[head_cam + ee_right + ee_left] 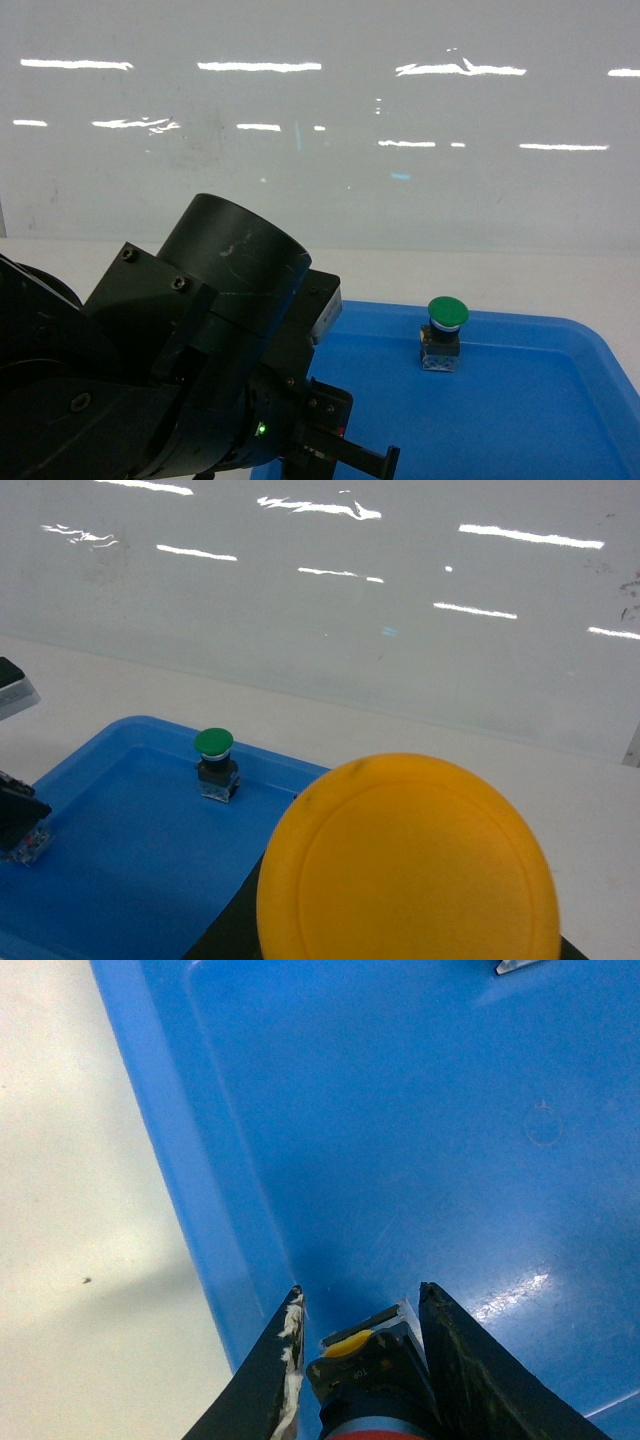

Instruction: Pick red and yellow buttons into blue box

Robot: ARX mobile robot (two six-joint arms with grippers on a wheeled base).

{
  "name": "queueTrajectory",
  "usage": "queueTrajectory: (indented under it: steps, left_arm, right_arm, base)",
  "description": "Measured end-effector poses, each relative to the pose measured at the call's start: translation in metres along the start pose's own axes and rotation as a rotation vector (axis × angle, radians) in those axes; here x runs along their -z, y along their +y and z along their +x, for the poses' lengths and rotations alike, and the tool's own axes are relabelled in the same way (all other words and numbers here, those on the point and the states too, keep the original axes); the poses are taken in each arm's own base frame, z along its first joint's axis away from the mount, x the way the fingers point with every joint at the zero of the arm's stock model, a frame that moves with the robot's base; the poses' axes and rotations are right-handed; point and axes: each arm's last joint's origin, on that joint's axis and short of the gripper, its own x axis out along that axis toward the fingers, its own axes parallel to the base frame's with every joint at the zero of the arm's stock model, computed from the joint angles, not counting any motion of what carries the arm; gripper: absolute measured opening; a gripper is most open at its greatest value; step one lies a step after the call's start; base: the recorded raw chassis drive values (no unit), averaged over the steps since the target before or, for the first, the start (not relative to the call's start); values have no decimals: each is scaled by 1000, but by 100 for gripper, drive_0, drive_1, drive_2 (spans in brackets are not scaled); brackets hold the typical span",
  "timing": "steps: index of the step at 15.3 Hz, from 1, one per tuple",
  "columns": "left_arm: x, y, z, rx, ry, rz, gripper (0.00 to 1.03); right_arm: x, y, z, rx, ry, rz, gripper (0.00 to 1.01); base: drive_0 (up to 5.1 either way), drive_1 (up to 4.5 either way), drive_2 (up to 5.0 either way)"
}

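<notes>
Left gripper (360, 1335) around red button (372, 1385) — over blue tray (400, 1140)

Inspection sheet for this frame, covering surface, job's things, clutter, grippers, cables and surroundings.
Surface: white tabletop bearing a shallow blue tray.
Job's things: red button between the left fingers, over the tray; yellow button fills the right wrist view; blue box not seen.
Clutter: green button upright in the tray.
Grippers: left gripper shut on the red button; right gripper shut on the yellow button.
Cables: nothing seen.
Surroundings: glossy white wall.
</notes>
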Motion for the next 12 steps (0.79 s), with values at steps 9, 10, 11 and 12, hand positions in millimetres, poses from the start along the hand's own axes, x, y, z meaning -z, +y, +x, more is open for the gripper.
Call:
queueTrajectory:
  steps: [9, 10, 11, 12]
  left_arm:
    - [-42, 51, -72, -279, -424, 8, 30]
    - [-37, 63, -91, -350, -490, -4, 30]
    - [-28, 64, -108, -393, -540, -6, 30]
    - [-19, 60, -121, -419, -584, -5, 30]
  right_arm:
    - [0, 0, 0, 0, 0, 0, 26]
    - [0, 0, 0, 0, 0, 0, 26]
    - [0, 0, 0, 0, 0, 0, 26]
    - [0, 0, 0, 0, 0, 0, 26]
  base:
    - [0, 0, 0]
    - [0, 0, 0]
    - [0, 0, 0]
    - [0, 0, 0]
